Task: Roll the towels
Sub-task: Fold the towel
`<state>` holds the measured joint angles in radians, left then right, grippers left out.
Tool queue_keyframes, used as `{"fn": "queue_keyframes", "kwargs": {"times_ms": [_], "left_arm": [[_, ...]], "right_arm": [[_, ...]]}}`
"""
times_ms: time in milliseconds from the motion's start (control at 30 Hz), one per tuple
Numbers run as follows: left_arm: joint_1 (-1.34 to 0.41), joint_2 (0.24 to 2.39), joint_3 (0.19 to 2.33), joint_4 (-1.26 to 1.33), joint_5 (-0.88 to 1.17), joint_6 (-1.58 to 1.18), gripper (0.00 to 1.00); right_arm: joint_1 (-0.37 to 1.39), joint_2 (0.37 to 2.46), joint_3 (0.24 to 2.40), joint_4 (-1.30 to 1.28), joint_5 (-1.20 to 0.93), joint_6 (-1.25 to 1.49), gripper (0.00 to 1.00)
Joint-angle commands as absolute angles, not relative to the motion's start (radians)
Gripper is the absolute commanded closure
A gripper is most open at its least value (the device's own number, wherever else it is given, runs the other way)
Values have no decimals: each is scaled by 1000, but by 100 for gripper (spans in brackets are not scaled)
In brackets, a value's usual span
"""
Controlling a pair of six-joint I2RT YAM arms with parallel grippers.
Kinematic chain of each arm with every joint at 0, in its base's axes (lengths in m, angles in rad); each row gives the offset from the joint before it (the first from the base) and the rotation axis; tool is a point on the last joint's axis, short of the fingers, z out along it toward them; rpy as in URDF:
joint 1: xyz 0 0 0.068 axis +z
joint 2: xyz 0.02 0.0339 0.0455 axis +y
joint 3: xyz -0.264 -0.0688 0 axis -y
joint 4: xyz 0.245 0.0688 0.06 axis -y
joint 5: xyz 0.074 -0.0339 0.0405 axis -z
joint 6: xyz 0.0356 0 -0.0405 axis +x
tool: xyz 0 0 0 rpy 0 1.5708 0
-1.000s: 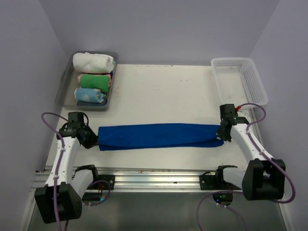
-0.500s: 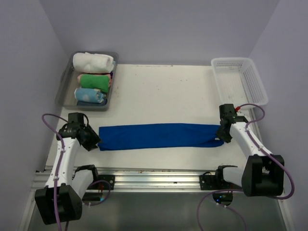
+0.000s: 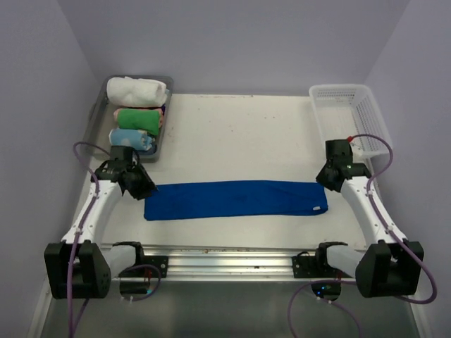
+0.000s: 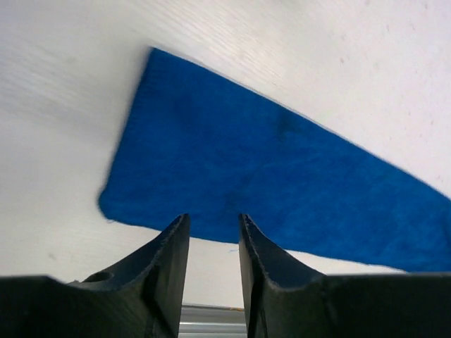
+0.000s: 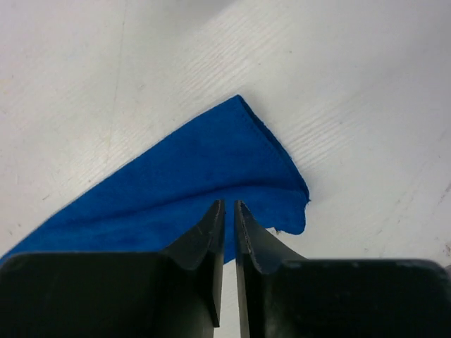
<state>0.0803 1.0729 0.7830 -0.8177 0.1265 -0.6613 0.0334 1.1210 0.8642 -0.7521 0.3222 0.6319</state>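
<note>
Left hand hovers at the left end of the blue towel, fingers slightly parted, empty. Right hand hovers at its right end, fingers almost touching, empty.

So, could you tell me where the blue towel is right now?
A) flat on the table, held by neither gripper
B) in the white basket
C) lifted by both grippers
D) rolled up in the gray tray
A: the blue towel lies flat as a long strip on the table, and the left gripper and right gripper near its ends hold nothing.
</note>
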Motion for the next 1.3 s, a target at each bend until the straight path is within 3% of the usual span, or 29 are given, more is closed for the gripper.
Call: {"fn": "queue_keyframes", "kwargs": {"times_ms": [0, 400, 700, 800, 933, 967, 1267], "left_arm": [[-52, 1158, 813, -689, 147, -698, 66], [-77, 1390, 713, -597, 144, -692, 67], [49, 1516, 704, -623, 92, -617, 72], [103, 1509, 707, -627, 84, -606, 72], [118, 1505, 710, -638, 74, -614, 72], [121, 1502, 710, -644, 69, -618, 72], [133, 1503, 712, -630, 89, -620, 72]], "right_arm": [[48, 1189, 885, -724, 261, 588, 89], [46, 1512, 819, -673, 232, 627, 87], [46, 1456, 788, -704, 282, 661, 85], [46, 1385, 778, -698, 287, 661, 81], [46, 1247, 773, -713, 301, 672, 55], [45, 1220, 775, -733, 308, 675, 52], [44, 1115, 712, -834, 268, 767, 48]]}}
